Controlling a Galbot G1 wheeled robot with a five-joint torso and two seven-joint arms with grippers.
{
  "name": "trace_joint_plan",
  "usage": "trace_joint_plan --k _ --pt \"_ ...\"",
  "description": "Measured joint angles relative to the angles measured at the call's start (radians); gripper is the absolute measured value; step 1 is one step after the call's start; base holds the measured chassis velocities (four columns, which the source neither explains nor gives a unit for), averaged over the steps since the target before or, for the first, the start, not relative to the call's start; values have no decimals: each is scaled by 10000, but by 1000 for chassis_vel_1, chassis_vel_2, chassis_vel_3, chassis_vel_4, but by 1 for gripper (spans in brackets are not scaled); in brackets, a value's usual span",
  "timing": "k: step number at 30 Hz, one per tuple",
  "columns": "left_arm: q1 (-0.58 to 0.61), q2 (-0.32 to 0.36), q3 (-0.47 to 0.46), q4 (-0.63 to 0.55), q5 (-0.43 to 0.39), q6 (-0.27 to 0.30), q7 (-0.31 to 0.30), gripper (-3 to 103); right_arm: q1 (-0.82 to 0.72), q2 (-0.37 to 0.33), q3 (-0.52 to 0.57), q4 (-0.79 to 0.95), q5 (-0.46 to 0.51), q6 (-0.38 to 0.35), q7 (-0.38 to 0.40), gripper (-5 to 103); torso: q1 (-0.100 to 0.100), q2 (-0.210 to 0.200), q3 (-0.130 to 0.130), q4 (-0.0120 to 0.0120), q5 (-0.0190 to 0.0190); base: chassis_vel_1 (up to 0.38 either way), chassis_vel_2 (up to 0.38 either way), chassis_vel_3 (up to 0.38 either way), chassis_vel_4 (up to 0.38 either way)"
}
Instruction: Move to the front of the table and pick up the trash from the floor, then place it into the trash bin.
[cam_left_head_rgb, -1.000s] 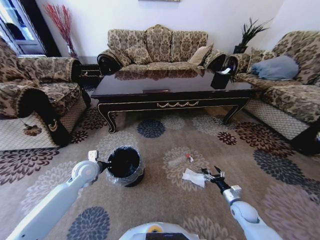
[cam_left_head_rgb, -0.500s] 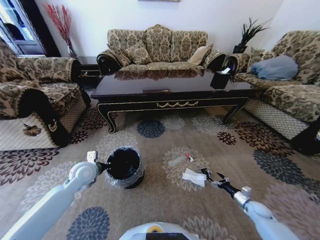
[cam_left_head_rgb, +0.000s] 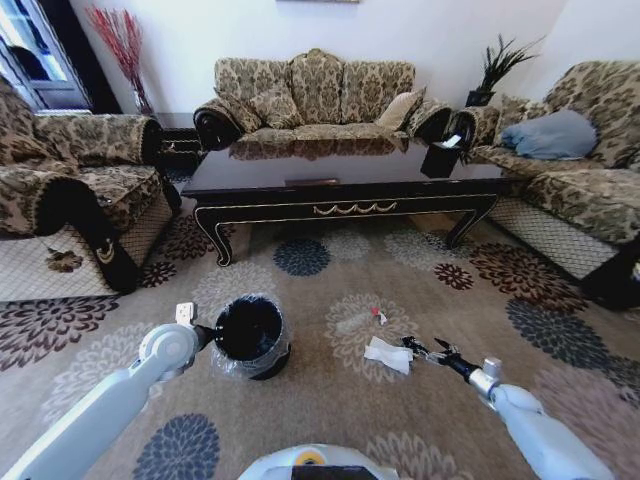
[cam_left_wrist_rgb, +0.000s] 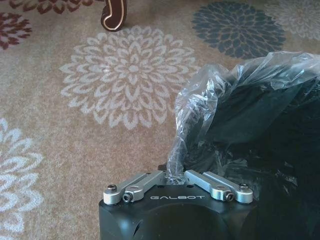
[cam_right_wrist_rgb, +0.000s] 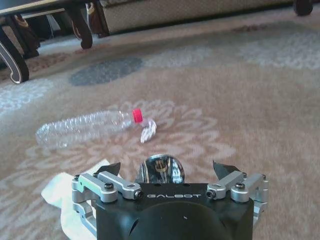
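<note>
Right gripper (cam_left_head_rgb: 424, 351) low over the floor (cam_left_head_rgb: 320, 410), fingers spread wide and holding nothing, tips just beside the crumpled white paper (cam_left_head_rgb: 387, 354). From the right wrist, the paper (cam_right_wrist_rgb: 62, 192) is partly hidden behind the gripper body; only one edge of it shows, so whether a fingertip actually touches it cannot be told. Clear bottle with red cap (cam_right_wrist_rgb: 87, 127) lies on its side on a cream medallion a little beyond the paper, a small twisted wrapper bit (cam_right_wrist_rgb: 148, 131) just past the cap. In the head view the bottle (cam_left_head_rgb: 357, 321) is faint against the carpet, hard to outline. Left gripper (cam_left_wrist_rgb: 175, 176) sits at the rim of the trash bin (cam_left_head_rgb: 249, 335), fingers pinched together on a bunched fold of the clear liner bag (cam_left_wrist_rgb: 200, 115). The fingertips themselves are buried in plastic; the bin's inside reads plain black, contents not discernible. Bin stands on the carpet in front of the table (cam_left_head_rgb: 340, 175), well left of the litter. Table legs cut off in both wrist views.
</note>
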Motion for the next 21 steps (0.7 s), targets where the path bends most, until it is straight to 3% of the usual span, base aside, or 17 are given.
trace_joint_plan --k 21 --pt "-34 -283 -13 -55 60 1 17 0 1202 624 58 -1631 -434 -296 306 100 0 0 0 0 -4 0 0 0 0"
